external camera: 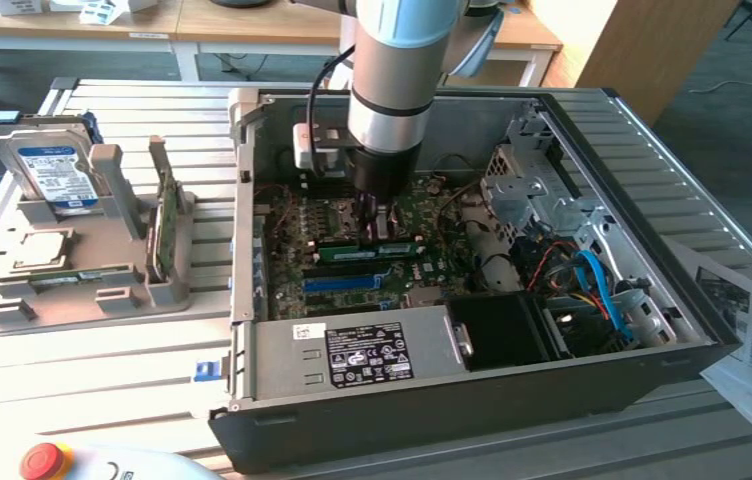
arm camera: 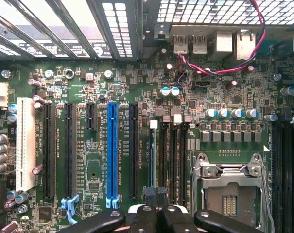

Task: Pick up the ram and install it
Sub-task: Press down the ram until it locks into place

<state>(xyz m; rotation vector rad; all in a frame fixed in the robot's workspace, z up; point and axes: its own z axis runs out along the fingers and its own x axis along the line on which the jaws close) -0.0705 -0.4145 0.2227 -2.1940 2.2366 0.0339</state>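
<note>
Arm is down inside the open computer case (external camera: 483, 405), with the gripper (external camera: 373, 226) low over the motherboard (external camera: 416, 215). In the wrist view the gripper (arm camera: 156, 208) has its fingers drawn together, and nothing can be made out clamped between them. The ram (external camera: 371, 249) is off the tray (external camera: 83, 300) and stands on edge in a memory slot on the board. It shows in the wrist view as a thin sliver (arm camera: 152, 155) beside the dark empty slots, a few slots over from the long blue slot (arm camera: 112, 155). The closed fingertips sit over about the middle of the stick; whether they touch its top edge cannot be told. Judgement: pick-up and placement look finished, and the step in hand is seating the stick with the closed fingers used as a pusher. Judgement: the next move calls for a straight downward press kept centred on the narrow top edge, as an off-line push could tip the stick or skid onto neighbouring parts. Whether the white end latch (arm camera: 153, 124) has closed is not clear.
</note>
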